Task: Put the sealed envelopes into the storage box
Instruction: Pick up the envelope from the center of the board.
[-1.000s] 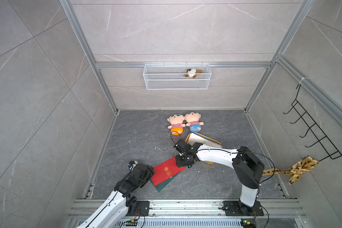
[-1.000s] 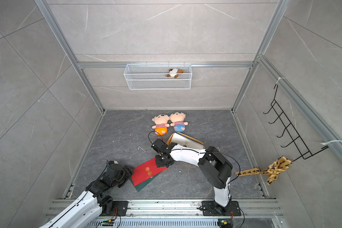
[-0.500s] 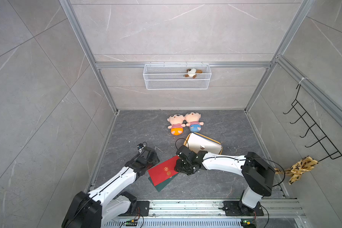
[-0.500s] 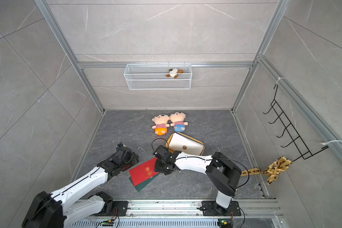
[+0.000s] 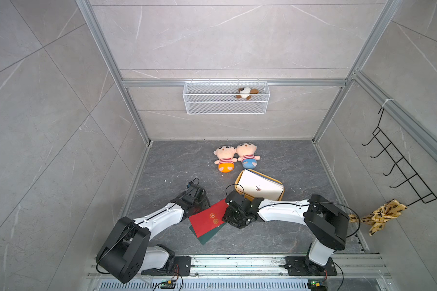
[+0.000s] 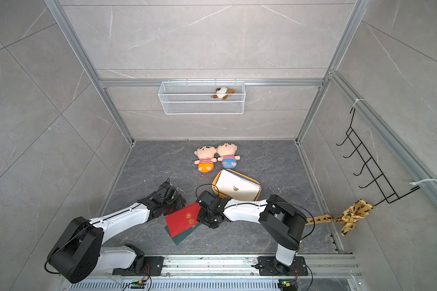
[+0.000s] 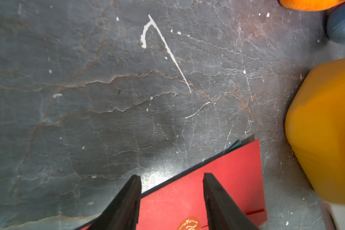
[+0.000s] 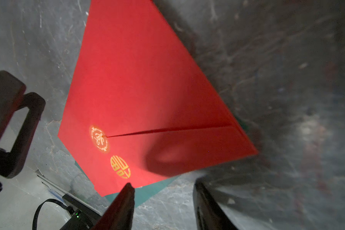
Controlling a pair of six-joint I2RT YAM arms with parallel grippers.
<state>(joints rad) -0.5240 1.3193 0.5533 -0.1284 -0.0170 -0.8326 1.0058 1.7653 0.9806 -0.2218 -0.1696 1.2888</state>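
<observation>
The red envelope [image 5: 210, 218] lies flat on a green envelope [image 5: 207, 235] on the desk [image 5: 177, 161], near the mustard box [image 5: 237, 185], which is already stacked full. Both tools stand half open and hold nothing: the left tool [image 7: 171, 175] straddles the red envelope's edge and the right tool [image 8: 163, 182] sits at the opposite side. Thin, smooth paper on hard, veined stone offers little to pinch, so closing may skid it, crease a corner or drag the green envelope along. The box is glossy plastic with rounded corners.

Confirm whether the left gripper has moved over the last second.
Yes. The left gripper has travelled away from the front rail, toward the plush dolls, and now sits at the red envelope's edge.
</observation>
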